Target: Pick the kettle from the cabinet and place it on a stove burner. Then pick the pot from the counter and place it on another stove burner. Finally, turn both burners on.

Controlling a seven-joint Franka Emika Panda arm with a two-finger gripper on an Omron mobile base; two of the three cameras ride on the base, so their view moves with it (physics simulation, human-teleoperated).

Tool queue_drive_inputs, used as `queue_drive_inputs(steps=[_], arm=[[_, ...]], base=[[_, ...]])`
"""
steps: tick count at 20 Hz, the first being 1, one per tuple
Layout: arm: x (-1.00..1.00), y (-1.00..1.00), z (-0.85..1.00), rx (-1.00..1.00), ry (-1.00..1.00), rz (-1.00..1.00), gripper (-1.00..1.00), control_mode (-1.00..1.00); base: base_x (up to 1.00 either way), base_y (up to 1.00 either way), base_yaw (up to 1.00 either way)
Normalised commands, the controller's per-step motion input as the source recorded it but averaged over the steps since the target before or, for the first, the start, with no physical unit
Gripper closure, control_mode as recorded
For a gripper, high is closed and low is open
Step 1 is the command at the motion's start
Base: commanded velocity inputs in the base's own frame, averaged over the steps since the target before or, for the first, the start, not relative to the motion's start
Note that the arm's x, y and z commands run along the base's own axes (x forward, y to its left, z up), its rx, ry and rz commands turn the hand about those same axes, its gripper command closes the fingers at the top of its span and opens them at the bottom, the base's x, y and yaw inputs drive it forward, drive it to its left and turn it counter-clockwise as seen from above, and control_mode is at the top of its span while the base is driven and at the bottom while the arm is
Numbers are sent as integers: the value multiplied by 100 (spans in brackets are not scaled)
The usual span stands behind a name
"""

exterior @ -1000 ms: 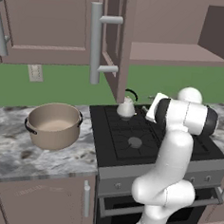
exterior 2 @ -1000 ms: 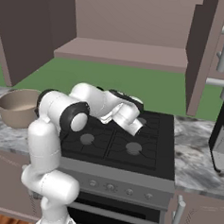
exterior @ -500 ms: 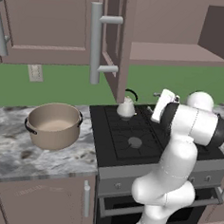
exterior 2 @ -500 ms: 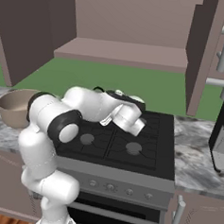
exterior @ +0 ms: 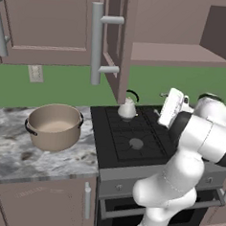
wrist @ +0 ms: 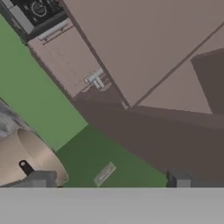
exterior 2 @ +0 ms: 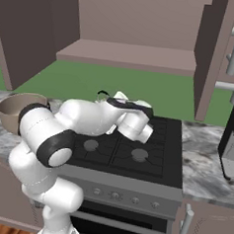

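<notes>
1. while the kettle (exterior: pixel 127 108) is already sitting on the back-left burner, at the middle of the left base view just under the open cabinet (exterior: pixel 177 55), you are looking at a first step that reads as done.
2. you are seeing the cabinet's shelf standing bare in the upper half of the right base view, with its doors swung wide.
3. you are finding the pot (exterior: pixel 55 126) waiting on the counter (exterior: pixel 15 157) at the left of the left base view, just beside the black cooktop (exterior: pixel 132 135) and apart from it; in the hand view its tan wall (wrist: pixel 26 157) is showing at the lower left.
4. you are watching the gripper (exterior: pixel 173 106) hanging above the right side of the cooktop, right of centre in the left base view, its jaws spread wide and carrying nothing; its tips (wrist: pixel 179 179) are showing far apart at the bottom of the hand view.
5. you are still facing the second step: the pot needs lifting onto the front-left burner (exterior: pixel 136 144), which is lying bare.
6. you are also left with turning both left-hand burners on; no flame is showing at either, so that part seems untouched.
</notes>
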Motion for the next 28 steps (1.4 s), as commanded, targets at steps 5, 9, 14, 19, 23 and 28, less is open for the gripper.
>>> queue_drive_inputs(steps=[5,9,14,19,23,28], arm=[[-50,4,19,-9,-16,2,-100,-100],[-53,9,14,-9,-16,0,-100,-100],[-57,13,10,-9,-15,0,-100,-100],[-62,17,10,-9,-16,0,-100,-100],[-62,18,13,-9,-17,0,-100,-100],[-56,24,13,-10,-15,0,-100,-100]], base=[[0,0,0],[0,0,0],[0,0,0],[0,0,0],[0,0,0],[0,0,0]])
